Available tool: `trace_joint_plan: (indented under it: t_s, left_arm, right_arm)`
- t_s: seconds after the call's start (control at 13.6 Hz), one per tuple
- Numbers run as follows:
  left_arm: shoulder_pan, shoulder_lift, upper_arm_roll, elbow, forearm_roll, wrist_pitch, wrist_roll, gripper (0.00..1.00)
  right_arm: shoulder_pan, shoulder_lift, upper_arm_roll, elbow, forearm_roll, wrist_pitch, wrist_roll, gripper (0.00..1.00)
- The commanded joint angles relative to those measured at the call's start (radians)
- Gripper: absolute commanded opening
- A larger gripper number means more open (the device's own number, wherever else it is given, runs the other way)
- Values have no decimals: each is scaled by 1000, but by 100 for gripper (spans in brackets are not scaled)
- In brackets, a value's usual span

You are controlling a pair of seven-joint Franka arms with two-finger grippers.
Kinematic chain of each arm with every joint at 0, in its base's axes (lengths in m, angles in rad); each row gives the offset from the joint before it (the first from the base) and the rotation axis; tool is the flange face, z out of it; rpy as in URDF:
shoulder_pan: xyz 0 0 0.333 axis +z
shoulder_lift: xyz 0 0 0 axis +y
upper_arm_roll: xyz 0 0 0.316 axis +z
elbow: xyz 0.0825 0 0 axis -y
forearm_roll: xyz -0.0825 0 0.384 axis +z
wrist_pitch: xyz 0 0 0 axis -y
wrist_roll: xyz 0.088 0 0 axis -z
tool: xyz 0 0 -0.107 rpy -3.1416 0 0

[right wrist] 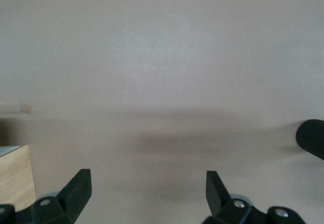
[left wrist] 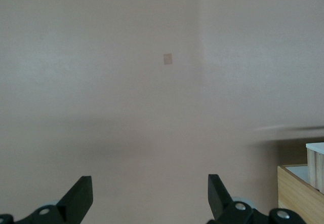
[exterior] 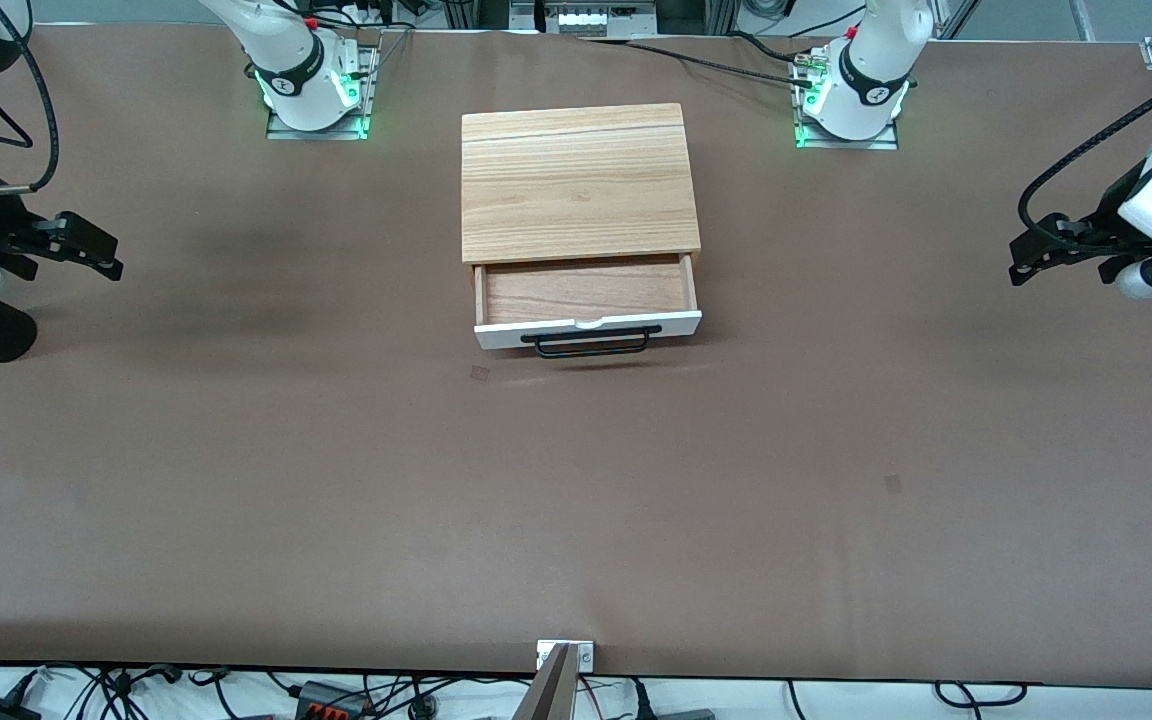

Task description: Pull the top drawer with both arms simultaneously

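Risk: top drawer (exterior: 586, 300) part-open, left gripper (left wrist: 147, 198) and right gripper (right wrist: 147, 196) both spread, empty, over bare table (exterior: 576, 520) at opposite ends, so uneven re-grab on handle (exterior: 591, 343) could skew it.

A brown bench (exterior: 236, 480) carries a light-wood cabinet (exterior: 576, 180) with striped grain across its top. The top drawer (exterior: 586, 300) shows a white front panel, a black bar handle (exterior: 591, 345) and light wood inside. Both arms are white with black joint bands; the left pincer (exterior: 1021, 262) and right pincer (exterior: 108, 255) are black. Green lights glow at each white arm base (exterior: 311, 95).
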Motion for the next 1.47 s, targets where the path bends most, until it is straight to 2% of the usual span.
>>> trace_joint_plan:
  t_s: [0.0,0.44,1.39]
  left_arm:
    - [-17,-36,23,-50,-34,30,-1,100]
    - [-14,-37,26,-59,-37,32,-1,100]
    - [4,-23,31,-13,-50,-20,7,100]
  right_arm:
    - [-14,-17,10,-9,4,-12,-6,100]
    - [-17,-18,8,-9,4,-22,-6,100]
    - [-12,-17,10,-15,4,-28,-3,100]
